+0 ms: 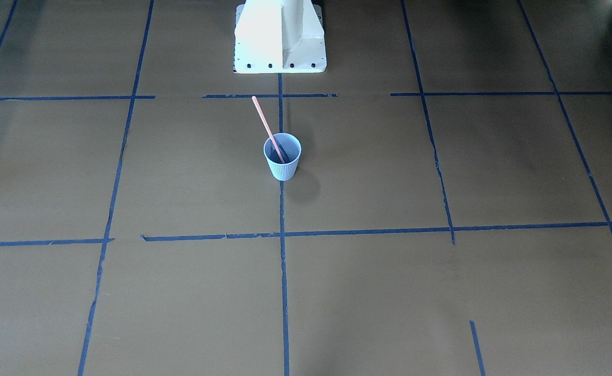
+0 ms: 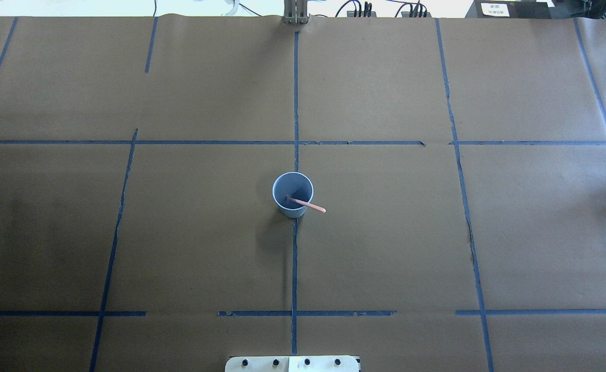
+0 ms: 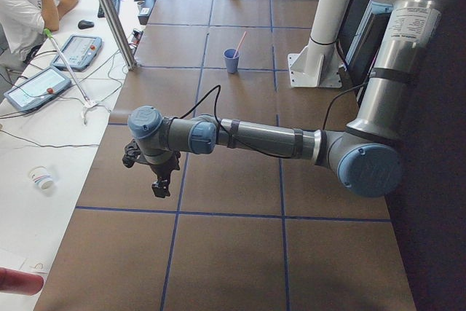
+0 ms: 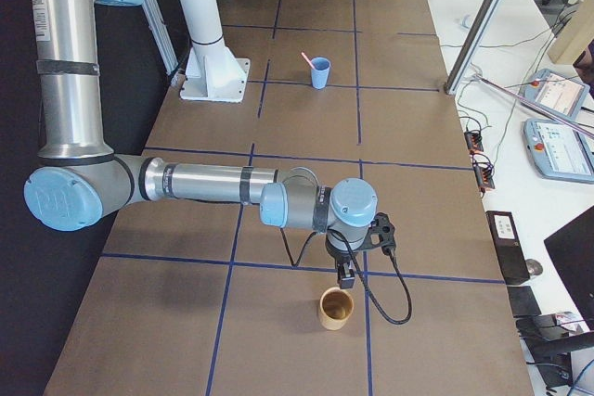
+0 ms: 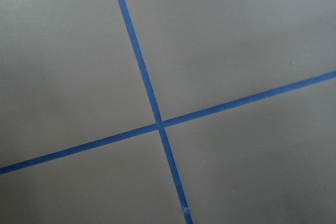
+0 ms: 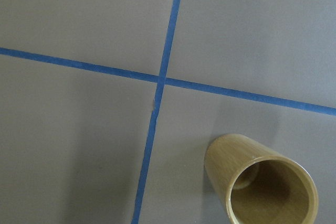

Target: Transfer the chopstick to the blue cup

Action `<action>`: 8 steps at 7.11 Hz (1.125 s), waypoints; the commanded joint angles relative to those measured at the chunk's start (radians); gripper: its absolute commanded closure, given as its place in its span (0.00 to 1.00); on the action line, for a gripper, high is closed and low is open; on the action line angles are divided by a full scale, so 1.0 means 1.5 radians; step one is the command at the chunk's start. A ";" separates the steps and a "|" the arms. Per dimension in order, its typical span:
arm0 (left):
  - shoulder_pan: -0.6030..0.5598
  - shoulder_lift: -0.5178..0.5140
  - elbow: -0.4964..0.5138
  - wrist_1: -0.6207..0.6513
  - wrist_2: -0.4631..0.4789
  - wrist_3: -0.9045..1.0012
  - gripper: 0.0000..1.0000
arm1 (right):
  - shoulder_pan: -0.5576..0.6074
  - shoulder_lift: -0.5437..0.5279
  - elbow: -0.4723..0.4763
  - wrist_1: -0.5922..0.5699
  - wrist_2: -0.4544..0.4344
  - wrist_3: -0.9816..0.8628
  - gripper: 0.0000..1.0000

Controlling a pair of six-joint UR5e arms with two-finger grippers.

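Middle of the worktop (image 1: 442,292): your chopstick (image 1: 267,128) stands tilted inside the blue cup (image 1: 282,166), top end leaning toward the robot's base and right. The left arm (image 3: 247,136) hangs at the far left end, the right arm (image 4: 204,183) beside a wooden cup (image 4: 336,309). You cannot tell how wide either's jaws are.

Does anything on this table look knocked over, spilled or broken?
Nothing is spilled or tipped. The blue cup stands upright with the chopstick leaning inside it; the wooden cup is upright too. Only the blue tape lines look rough, wavy and gapped in places.
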 commanded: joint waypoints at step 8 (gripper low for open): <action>0.001 0.026 -0.011 -0.003 -0.030 -0.007 0.00 | -0.069 0.033 0.009 -0.002 0.024 0.085 0.00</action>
